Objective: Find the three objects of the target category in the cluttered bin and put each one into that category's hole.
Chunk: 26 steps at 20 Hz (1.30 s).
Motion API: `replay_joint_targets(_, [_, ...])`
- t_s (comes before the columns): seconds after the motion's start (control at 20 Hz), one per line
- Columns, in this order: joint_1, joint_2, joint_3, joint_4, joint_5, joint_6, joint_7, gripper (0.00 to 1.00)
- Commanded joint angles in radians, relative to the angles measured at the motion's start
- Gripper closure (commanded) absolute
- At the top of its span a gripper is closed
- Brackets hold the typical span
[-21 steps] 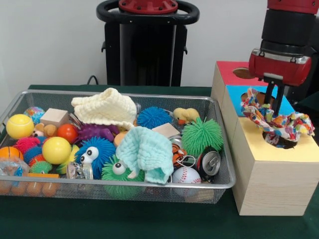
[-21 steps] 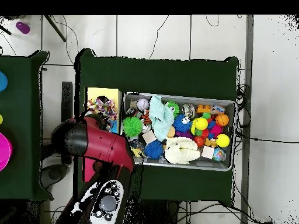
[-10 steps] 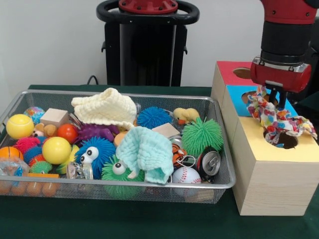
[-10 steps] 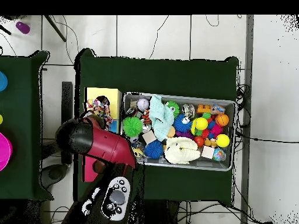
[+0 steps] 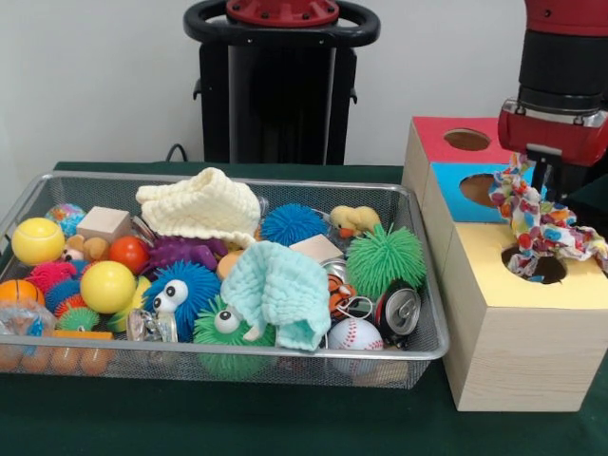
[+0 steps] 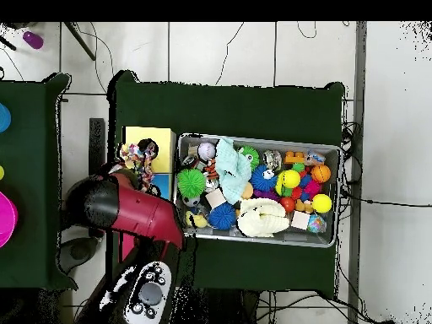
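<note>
Multicoloured patchwork cloth [image 5: 540, 220] dangling from the end effector [image 5: 549, 180], pinched at its top end between the black fingers and trailing down and to the right over the yellow section of the wooden box [image 5: 518, 323]. Lower folds draped across the rim of the yellow hole [image 5: 537, 268], partly covering it; cannot tell how far the fabric reaches inside. Blue hole [image 5: 478, 189] and red hole [image 5: 466, 140] behind it both uncovered. From above, same cloth [image 6: 135, 155] bunched at the edge of the yellow top, just beside the red arm [image 6: 126, 211].

Left of the box, touching nothing of it, wire mesh bin [image 5: 57, 185] on the green counter [image 5: 285, 418], crowded: cream knitted cloth [image 5: 201, 205] at the back, mint cloth [image 5: 280, 290] heaped near the front, green spiky ball [image 5: 384, 258], baseball [image 5: 354, 333], drink can [image 5: 399, 310].
</note>
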Motion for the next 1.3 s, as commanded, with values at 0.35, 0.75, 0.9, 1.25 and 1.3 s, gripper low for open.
replay_joint_targets(0.35, [0.022,0.086,-0.142,-0.167,-0.018,0.105,0.25,1.0])
replay_joint_targets(0.75, [-0.03,0.117,-0.122,-0.189,-0.051,-0.114,0.143,1.0])
replay_joint_targets(0.9, [-0.036,0.111,-0.108,-0.172,-0.053,-0.139,0.141,1.0])
replay_joint_targets(1.25, [-0.044,0.117,-0.06,-0.127,-0.045,-0.223,0.155,1.0])
replay_joint_targets(1.3, [-0.039,0.121,-0.064,-0.127,-0.043,-0.223,0.157,1.0])
